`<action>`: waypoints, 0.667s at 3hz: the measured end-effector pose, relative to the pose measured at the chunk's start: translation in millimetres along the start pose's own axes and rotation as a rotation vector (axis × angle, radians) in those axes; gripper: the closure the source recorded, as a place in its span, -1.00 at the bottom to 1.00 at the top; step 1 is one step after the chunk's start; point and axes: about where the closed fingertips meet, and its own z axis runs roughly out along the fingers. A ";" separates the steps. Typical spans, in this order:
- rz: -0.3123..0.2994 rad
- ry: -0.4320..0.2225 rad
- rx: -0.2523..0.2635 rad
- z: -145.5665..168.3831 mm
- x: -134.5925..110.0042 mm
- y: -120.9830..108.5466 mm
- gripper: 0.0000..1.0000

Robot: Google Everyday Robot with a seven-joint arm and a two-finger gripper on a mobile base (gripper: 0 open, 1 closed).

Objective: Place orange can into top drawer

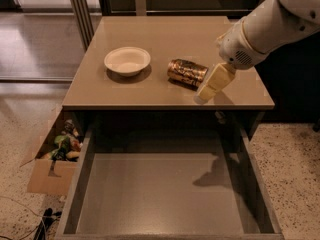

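The orange can [187, 73] lies on its side on the tan tabletop [165, 39], right of a white bowl [127, 61]. The top drawer [165, 194] is pulled out below the table's front edge and holds nothing. My gripper [210, 87] hangs from the white arm at the upper right. Its cream fingers [214, 83] point down-left, just right of the can and slightly above the table near the front edge. It holds nothing.
A cardboard box of clutter [55, 154] stands on the floor left of the drawer. Cables [42, 219] lie on the speckled floor at the lower left. Metal posts [80, 9] stand behind the table at the left.
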 end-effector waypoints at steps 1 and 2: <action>0.052 -0.004 0.037 37.4 3.5 -23.8 -1.00; 0.085 0.024 0.078 63.3 16.0 -48.4 -1.00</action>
